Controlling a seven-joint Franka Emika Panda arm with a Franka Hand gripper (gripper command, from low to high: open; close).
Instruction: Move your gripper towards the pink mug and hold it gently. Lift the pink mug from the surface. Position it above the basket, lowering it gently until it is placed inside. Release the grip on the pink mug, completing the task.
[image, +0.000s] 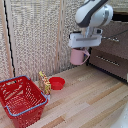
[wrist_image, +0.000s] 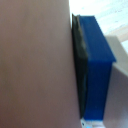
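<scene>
Pinching the small pale pink cylindrical mug by its rigid, probably slick wall, my white boxy gripper holds it aloft upper right, well apart from the red mesh basket lower left.

In the wrist view the pink mug fills most of the frame, cut off by the edges and blurred. In the exterior view its rim hides the gripper fingertips; the basket is cropped at seven o'clock.
</scene>
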